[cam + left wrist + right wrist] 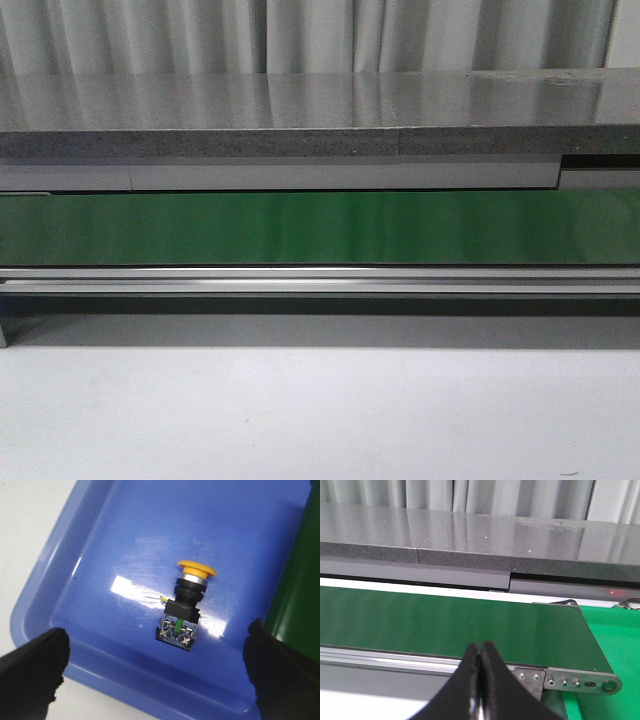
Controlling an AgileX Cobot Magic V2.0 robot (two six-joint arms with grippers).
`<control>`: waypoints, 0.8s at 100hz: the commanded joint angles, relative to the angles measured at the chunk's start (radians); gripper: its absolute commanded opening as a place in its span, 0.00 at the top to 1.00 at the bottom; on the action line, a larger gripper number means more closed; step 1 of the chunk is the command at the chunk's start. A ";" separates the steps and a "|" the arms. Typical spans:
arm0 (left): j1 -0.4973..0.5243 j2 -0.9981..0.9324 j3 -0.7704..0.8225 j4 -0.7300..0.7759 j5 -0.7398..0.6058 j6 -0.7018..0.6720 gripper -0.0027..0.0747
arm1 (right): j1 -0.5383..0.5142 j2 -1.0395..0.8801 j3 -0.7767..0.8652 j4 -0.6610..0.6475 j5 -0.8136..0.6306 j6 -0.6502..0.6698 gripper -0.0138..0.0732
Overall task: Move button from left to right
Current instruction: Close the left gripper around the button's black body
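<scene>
The button [186,602] lies on its side in a blue tray [75,575], seen in the left wrist view: yellow-orange mushroom cap, black body, metal terminals and a green mark at its base. My left gripper [161,665] is open wide above the tray; its black fingers [35,667] stand far apart on either side of the button and touch nothing. My right gripper [480,652] is shut and empty, its fingertips pressed together in front of the green conveyor belt [450,625]. Neither gripper nor the button shows in the front view.
The green belt [320,228] runs across the front view with a metal rail [320,280] before it and a grey stone ledge [320,110] behind. The belt's end with a bolted bracket [580,681] shows in the right wrist view. A green edge [300,595] borders the tray.
</scene>
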 commanded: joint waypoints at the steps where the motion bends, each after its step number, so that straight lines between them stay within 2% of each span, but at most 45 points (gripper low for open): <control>1: 0.002 0.037 -0.036 -0.005 -0.071 0.003 0.11 | 0.002 -0.016 0.000 -0.011 -0.076 0.000 0.92; 80: 0.002 0.291 -0.043 -0.026 -0.163 0.003 0.11 | 0.002 -0.016 0.000 -0.011 -0.076 0.000 0.92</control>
